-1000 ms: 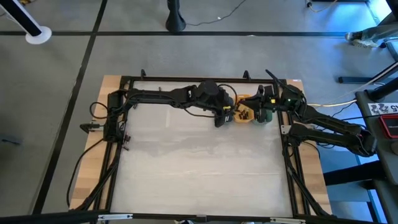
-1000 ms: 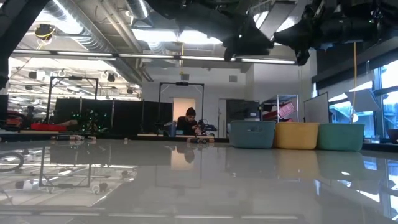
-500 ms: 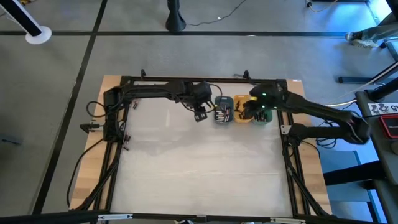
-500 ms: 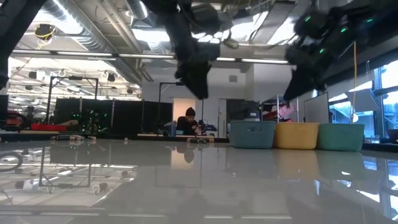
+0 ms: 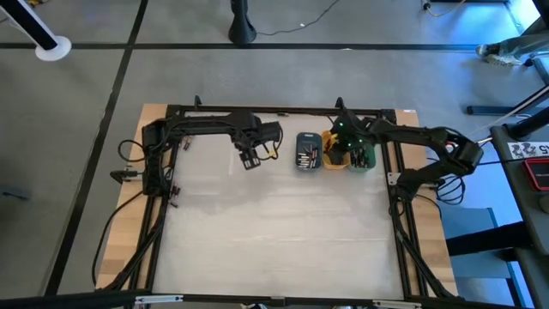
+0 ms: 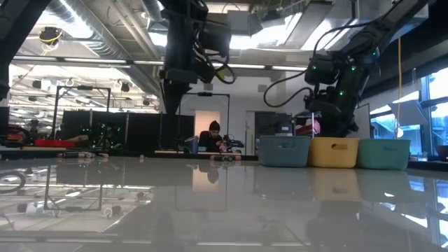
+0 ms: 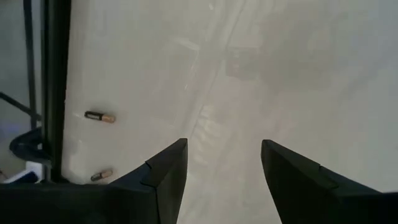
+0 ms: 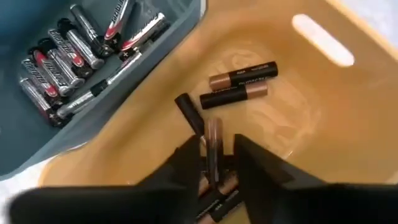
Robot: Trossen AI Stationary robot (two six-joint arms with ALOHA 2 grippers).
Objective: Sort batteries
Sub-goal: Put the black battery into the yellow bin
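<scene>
My right gripper (image 8: 214, 163) hangs over the orange tray (image 8: 323, 118), jaws slightly parted with a copper-topped battery (image 8: 213, 146) between them; I cannot tell if it is gripped or dropping. It could roll on the smooth tray floor or land crooked on the cells (image 8: 239, 81) already there. The silvery, red-marked batteries (image 8: 65, 53) lie in the slate-blue tray (image 8: 93, 124). My left gripper (image 7: 222, 180) hovers open and empty above the glossy surface (image 7: 280, 74), near two stray cells (image 7: 99, 116)

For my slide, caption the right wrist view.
Right tool releasing a black-and-copper cylindrical battery into the orange plastic tray.
</scene>
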